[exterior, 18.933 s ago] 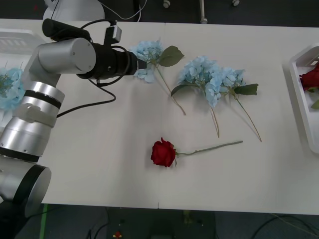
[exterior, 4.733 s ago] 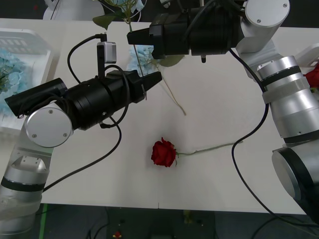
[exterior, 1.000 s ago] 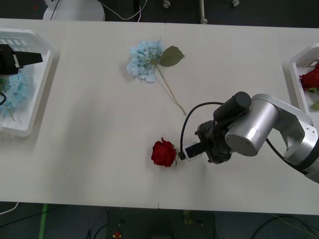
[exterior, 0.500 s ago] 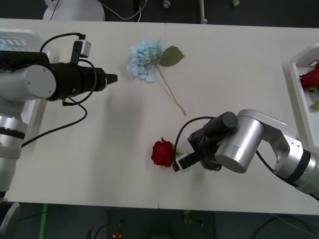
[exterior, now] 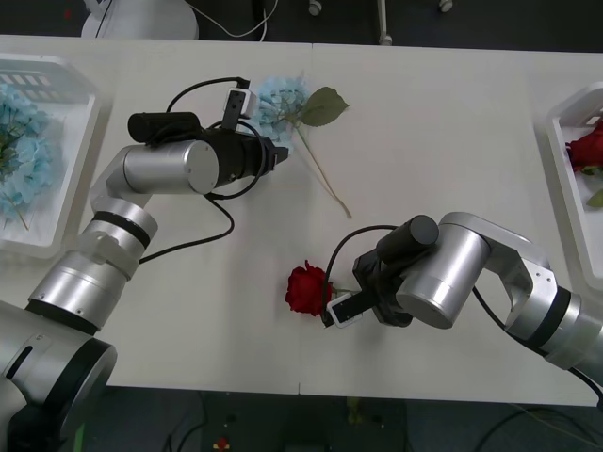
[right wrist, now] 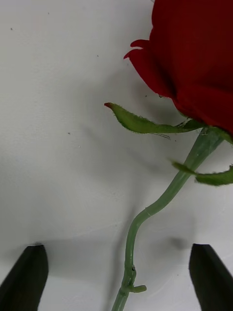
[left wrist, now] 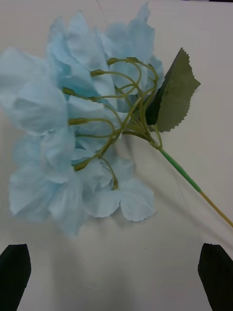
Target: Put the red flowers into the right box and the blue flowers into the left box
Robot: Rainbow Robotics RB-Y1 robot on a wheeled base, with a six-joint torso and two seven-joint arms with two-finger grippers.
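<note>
Red rose (exterior: 308,289) flat on the table (exterior: 188,311), right gripper (right wrist: 119,277) right over its stem!
Black fingers (right wrist: 28,277) spread wide, straddling the green stem just behind the bloom, not pinching it. Far side of that rose, the left gripper (left wrist: 116,277) hangs open beside a lone blue flower (exterior: 283,102), its fingertips apart from the petals.

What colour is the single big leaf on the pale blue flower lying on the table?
Dark green, with a serrated edge, clearest in the left wrist view.
</note>
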